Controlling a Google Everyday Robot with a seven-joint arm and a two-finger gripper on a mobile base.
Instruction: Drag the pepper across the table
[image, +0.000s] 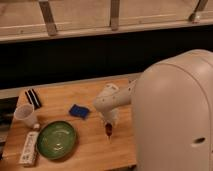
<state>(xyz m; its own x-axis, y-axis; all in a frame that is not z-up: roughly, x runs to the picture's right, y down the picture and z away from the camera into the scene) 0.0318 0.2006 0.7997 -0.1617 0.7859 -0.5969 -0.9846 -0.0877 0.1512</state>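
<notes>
One pincer (109, 131) points down at the bench (90, 145), its tip on the dark red pepper (109, 133); whether it is apart or together I cannot tell. The drag looks underway, with bare wood to the near side. To the left lie a blue sponge (79, 111), a green bowl (56, 140) and a plastic cup (25, 115), none blocking.
</notes>
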